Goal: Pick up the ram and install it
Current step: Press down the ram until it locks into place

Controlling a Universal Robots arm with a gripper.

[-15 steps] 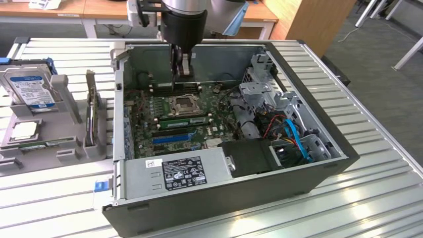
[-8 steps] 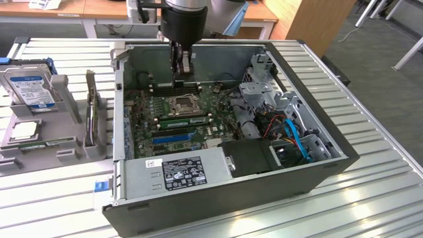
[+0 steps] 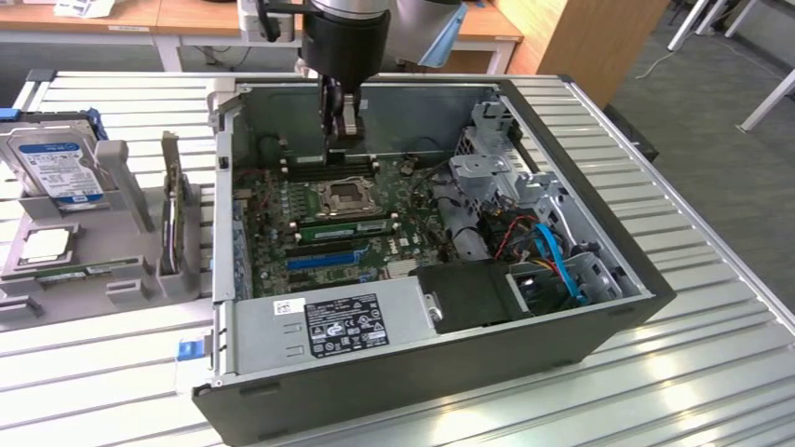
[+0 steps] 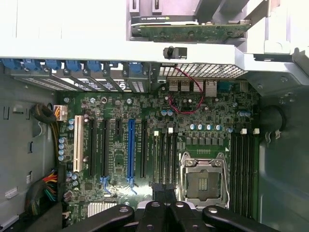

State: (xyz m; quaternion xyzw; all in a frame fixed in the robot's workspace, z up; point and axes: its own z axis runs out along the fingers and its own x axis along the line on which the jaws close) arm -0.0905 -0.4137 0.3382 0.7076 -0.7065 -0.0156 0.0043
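Open computer case point(image 3: 597, 270) on the slatted bench, motherboard point(image 4: 120, 111) exposed. Landmark: the empty processor socket point(image 3: 344, 196).

Gripper point(image 3: 344, 130) hangs inside the case above the socket, jaws together. Nothing green shows between the fingertips point(image 4: 161, 193).

The ram point(image 3: 342, 226): I take it to be the green stick standing in a slot just beside the socket, on the side toward the power supply point(image 3: 330, 326). It looks upright and level.

Judgement on seating: press straight down along the stick's top edge, evenly over its length, with no sideways lean, so that both end latches close.

Hard to make out:
- whether the stick is fully home, since its top edge reads only as a dark line in the wrist view;
- the latch positions;
- a thin green strip in the parts tray point(image 3: 25, 298), well away from the socket, which could be another stick.
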